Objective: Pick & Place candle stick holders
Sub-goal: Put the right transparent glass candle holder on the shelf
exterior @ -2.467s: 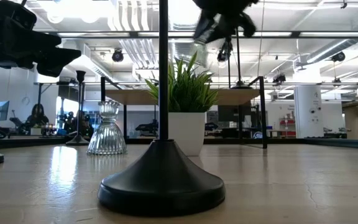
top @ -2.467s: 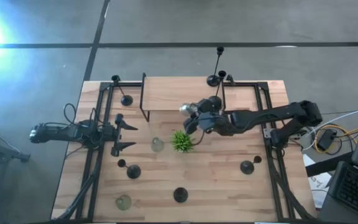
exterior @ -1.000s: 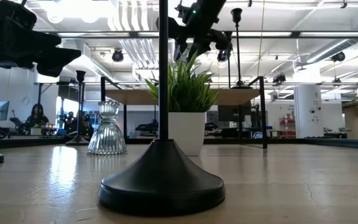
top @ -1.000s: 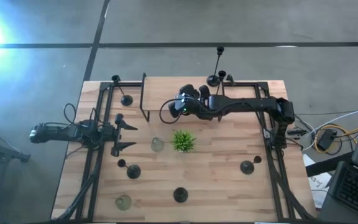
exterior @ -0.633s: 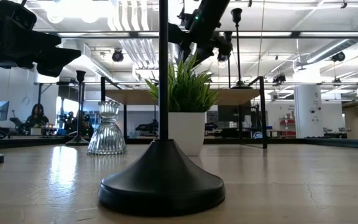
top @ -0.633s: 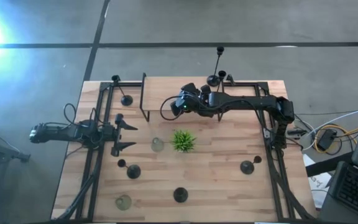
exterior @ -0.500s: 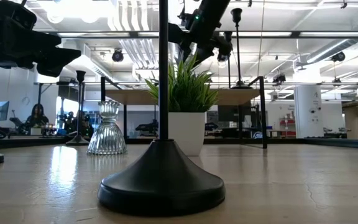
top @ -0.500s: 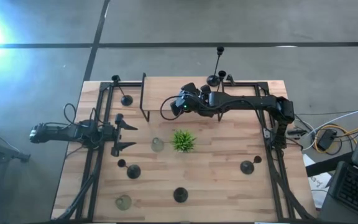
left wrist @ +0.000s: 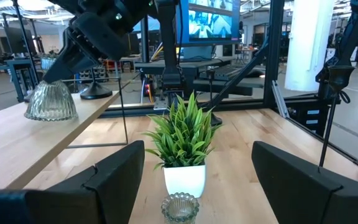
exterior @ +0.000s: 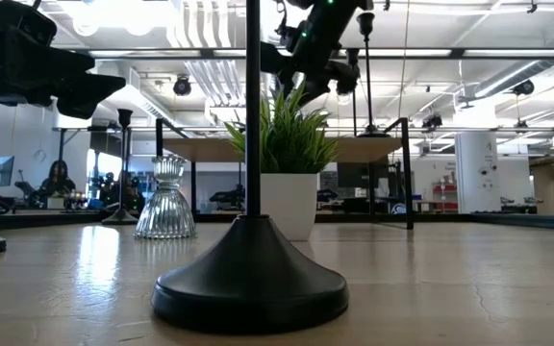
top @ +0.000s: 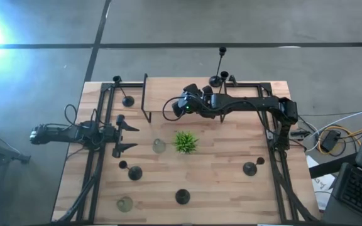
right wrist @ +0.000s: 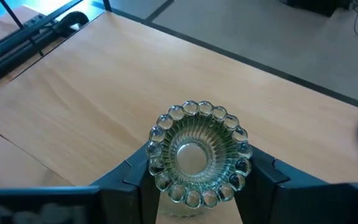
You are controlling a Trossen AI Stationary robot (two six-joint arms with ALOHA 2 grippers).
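Glass holder [right wrist: 199,154] between right pincer [right wrist: 199,177] fingers on the raised shelf [top: 168,96], behind the plant [top: 184,142].

Clear ribbed glass holder [right wrist: 199,154], green plant [top: 184,142], pale wood table [top: 225,182].

No legible text or labels anywhere.

We see one clear glass holder [right wrist: 199,154], ribbed with a beaded rim, upright on the raised shelf between the right gripper's [right wrist: 197,180] jaws. Two more glass holders [top: 159,145] [top: 125,204] stand on the bench. Black domed holders stand scattered: near front centre [top: 182,196], left [top: 134,173], right [top: 249,168], and a tall-stemmed one at the back [top: 215,80].
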